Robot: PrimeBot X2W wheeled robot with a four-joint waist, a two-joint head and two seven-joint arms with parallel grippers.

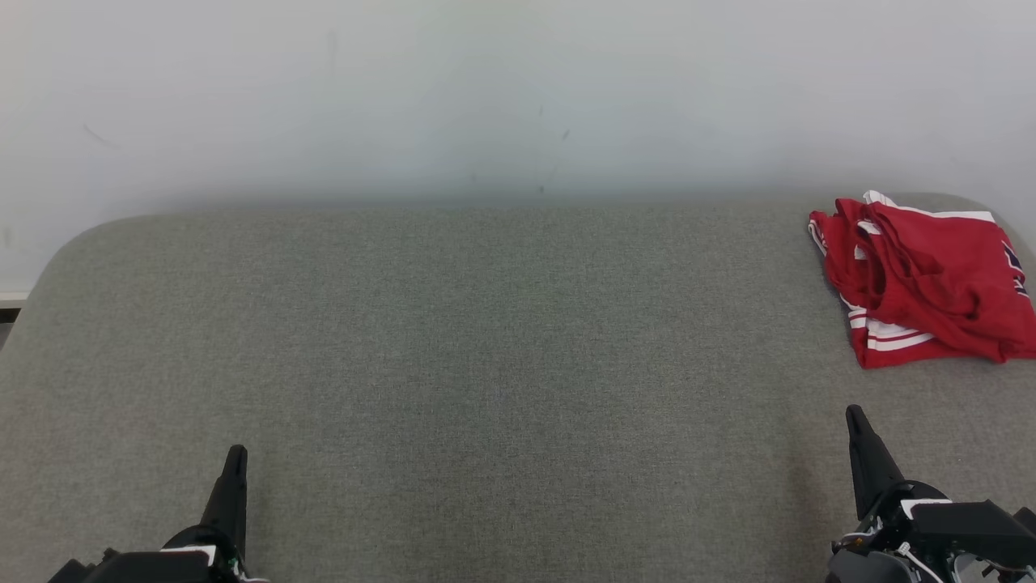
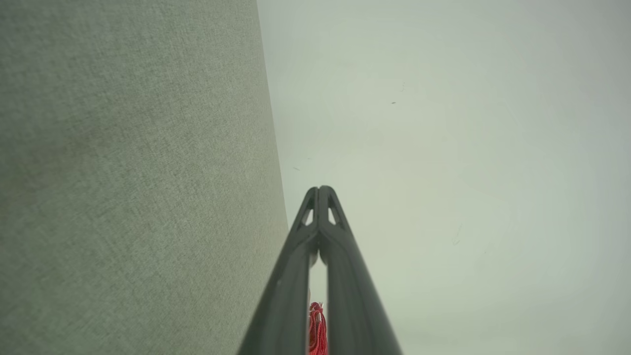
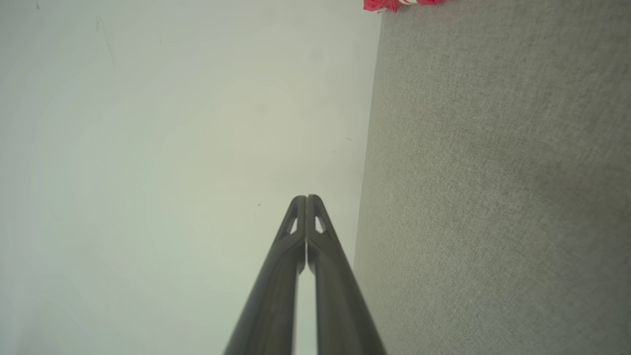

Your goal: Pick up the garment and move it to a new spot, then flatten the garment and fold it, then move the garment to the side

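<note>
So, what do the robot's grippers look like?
The left gripper and right gripper each have two long, dark fingers tapering to a point, with small triangular cut-outs near the tips. Black bases carry white patches; thin cables show at the right.

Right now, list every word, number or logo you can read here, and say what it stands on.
None can be read.
Garment: white stripes, no lettering visible; a dark blue patch at its right edge is cut off by the fold and too small to read.
Table: plain grey fabric, no text.
Wall: faint scuffs, no text.
</note>
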